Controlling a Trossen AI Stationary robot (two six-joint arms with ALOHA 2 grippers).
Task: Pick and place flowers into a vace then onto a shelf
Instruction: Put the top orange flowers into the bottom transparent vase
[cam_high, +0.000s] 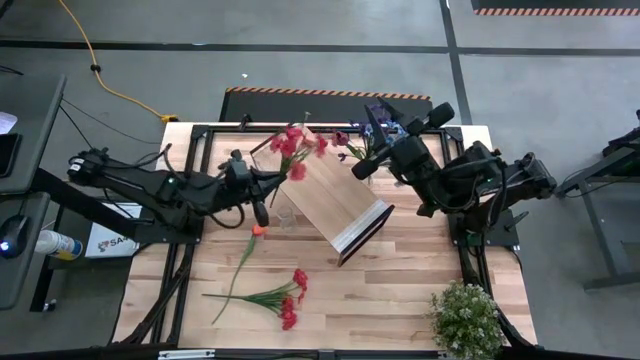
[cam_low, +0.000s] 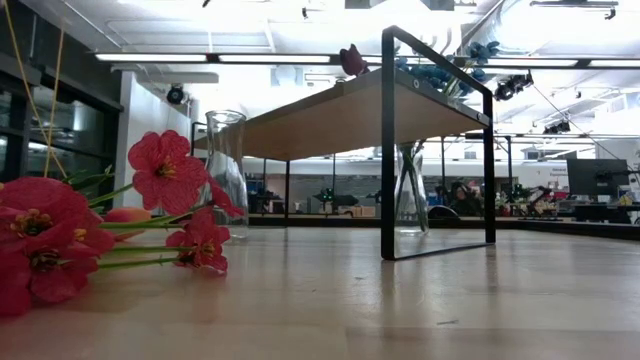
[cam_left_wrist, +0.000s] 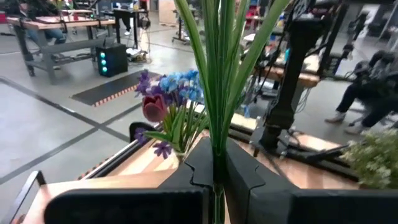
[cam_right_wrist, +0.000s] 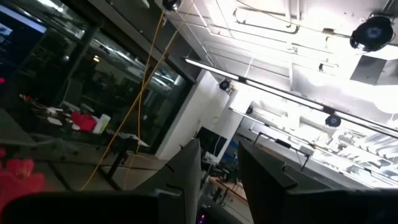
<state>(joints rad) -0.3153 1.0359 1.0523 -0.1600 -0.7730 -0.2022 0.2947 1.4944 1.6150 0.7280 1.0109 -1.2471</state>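
Note:
My left gripper (cam_high: 266, 206) (cam_left_wrist: 214, 175) is shut on a bunch of red flowers (cam_high: 294, 150), raised left of the shelf (cam_high: 340, 200). The shelf, a light-wood board on a dark frame (cam_low: 386, 150), stands on the table. An empty glass vase (cam_high: 287, 217) (cam_low: 226, 170) stands just beside my left gripper. Behind the shelf a second vase (cam_low: 410, 190) holds blue, purple and maroon flowers (cam_left_wrist: 166, 99). My right gripper (cam_high: 358, 171) (cam_right_wrist: 219, 177) is next to them, tipped upward and open by a narrow gap, with nothing between its fingers. More red flowers (cam_high: 288, 300) and an orange one (cam_high: 257, 230) lie on the table. My left gripper pinches several green stems (cam_left_wrist: 216, 146) together between its two fingers, low on the bunch. The fingers come about level from the table's left and lie across the stems. The stems rise from the hold and their red blooms (cam_high: 296, 148) are clear of the table.
A bushy pale-green potted plant (cam_high: 465, 315) stands at the near right corner. The lying flowers (cam_low: 165, 175) take up the near left of the table. People sit at benches (cam_left_wrist: 367, 81) in the room beyond.

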